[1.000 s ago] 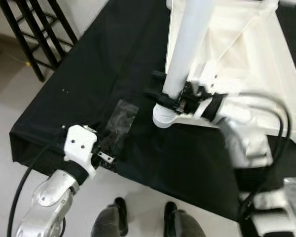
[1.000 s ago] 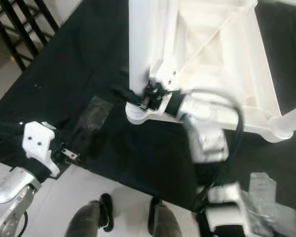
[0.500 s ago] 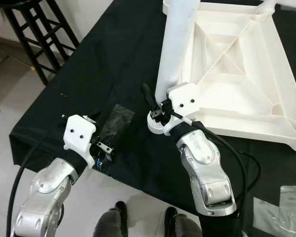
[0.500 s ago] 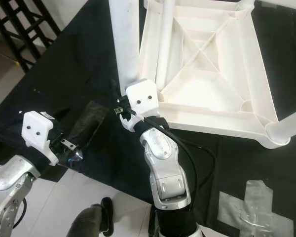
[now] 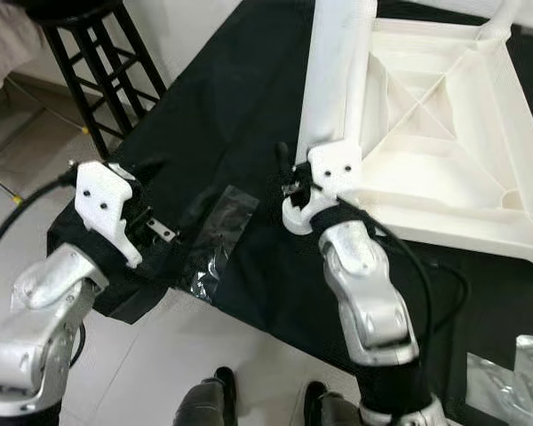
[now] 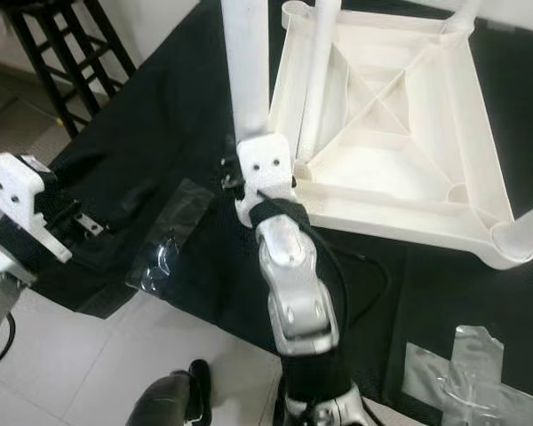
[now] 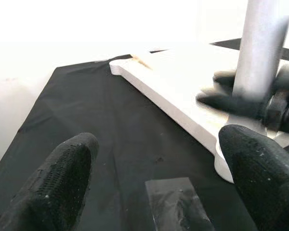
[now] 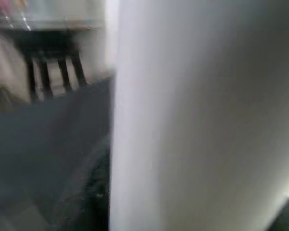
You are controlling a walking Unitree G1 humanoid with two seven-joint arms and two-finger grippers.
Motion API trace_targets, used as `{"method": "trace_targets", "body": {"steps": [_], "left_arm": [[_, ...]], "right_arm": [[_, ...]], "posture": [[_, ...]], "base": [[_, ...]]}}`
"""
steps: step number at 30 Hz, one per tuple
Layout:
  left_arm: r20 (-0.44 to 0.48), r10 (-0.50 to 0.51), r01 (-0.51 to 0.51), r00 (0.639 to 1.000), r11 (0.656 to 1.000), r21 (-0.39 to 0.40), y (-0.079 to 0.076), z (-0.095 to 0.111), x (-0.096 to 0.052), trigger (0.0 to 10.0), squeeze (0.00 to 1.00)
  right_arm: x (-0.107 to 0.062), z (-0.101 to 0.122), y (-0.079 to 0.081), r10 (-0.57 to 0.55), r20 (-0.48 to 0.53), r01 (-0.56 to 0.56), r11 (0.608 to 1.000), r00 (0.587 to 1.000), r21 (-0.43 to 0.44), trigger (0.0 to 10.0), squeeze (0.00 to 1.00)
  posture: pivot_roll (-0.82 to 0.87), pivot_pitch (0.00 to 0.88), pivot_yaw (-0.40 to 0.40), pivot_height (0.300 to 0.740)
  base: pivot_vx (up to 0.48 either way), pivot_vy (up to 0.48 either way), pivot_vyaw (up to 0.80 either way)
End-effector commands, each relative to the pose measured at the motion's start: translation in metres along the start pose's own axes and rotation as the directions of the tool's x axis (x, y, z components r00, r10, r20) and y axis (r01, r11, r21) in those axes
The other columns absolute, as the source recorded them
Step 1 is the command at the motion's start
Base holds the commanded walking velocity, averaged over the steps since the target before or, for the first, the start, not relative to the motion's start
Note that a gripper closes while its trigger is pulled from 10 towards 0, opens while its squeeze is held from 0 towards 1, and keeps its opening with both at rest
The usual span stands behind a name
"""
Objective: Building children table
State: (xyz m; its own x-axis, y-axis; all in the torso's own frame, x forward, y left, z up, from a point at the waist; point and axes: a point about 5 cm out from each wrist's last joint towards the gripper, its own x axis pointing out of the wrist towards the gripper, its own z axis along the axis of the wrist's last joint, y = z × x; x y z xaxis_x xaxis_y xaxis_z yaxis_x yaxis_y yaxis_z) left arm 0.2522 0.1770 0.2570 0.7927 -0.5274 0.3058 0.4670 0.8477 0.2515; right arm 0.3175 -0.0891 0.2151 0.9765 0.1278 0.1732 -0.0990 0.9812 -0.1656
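The right gripper [image 5: 295,182] is at the foot of the white table leg [image 5: 336,75], near the centre of the left eye view. Its black fingers sit against the leg's base, but I cannot tell whether they clamp it. In the right wrist view the leg [image 8: 202,115] is very close and blurred. The leg stands upright at the near left corner of the upturned white children table [image 5: 444,133], which lies on the black-covered worktop [image 5: 222,98] toward 1 o'clock. The left gripper [image 5: 151,226] is at 9 o'clock, over the worktop's near left corner, with its fingers [image 7: 62,178] spread wide and nothing between them. A clear plastic bag [image 5: 215,238] lies just beside it, toward the leg. A black stool [image 5: 93,62] stands at 11 o'clock.
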Motion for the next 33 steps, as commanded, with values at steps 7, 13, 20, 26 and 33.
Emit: {"method": "trace_targets", "body": {"steps": [7,13,20,26,33], "left_arm": [[-0.043,-0.041,0.038,0.998,0.996,-0.075,-0.017,-0.018,-0.001,10.0,0.0],[-0.042,-0.048,0.044,0.998,0.995,-0.09,-0.02,-0.019,0.0,10.0,0.0],[-0.04,-0.067,0.063,0.997,0.993,-0.099,-0.02,-0.019,0.001,10.0,0.0],[-0.038,-0.079,0.074,0.996,0.992,-0.103,-0.023,-0.02,0.002,10.0,0.0],[-0.037,-0.085,0.08,0.996,0.991,-0.106,-0.025,-0.021,0.001,10.0,0.0]], "right_arm": [[-0.002,-0.03,-0.029,-0.1,-0.137,0.111,0.991,0.986,0.071,10.0,1.0],[0.004,-0.021,-0.037,-0.083,-0.091,0.092,0.99,0.992,0.105,10.0,1.0],[0.022,0.004,-0.037,0.145,0.066,-0.155,0.971,0.987,0.185,10.0,0.0],[0.032,0.021,-0.051,0.319,0.151,-0.341,0.927,0.936,0.157,10.0,0.0],[0.046,0.035,-0.077,0.454,0.188,-0.471,0.881,0.871,0.055,10.0,0.0]], "posture": [[0.14,0.251,0.002,0.74],[0.14,0.256,0.0,0.74],[0.15,0.261,0.005,0.74],[0.15,0.261,0.004,0.74],[0.15,0.259,0.005,0.74]], "base": [[0.0,0.0,0.0],[0.0,0.0,0.0],[0.0,0.0,0.0],[0.0,0.0,0.0],[0.0,0.0,0.0]]}}
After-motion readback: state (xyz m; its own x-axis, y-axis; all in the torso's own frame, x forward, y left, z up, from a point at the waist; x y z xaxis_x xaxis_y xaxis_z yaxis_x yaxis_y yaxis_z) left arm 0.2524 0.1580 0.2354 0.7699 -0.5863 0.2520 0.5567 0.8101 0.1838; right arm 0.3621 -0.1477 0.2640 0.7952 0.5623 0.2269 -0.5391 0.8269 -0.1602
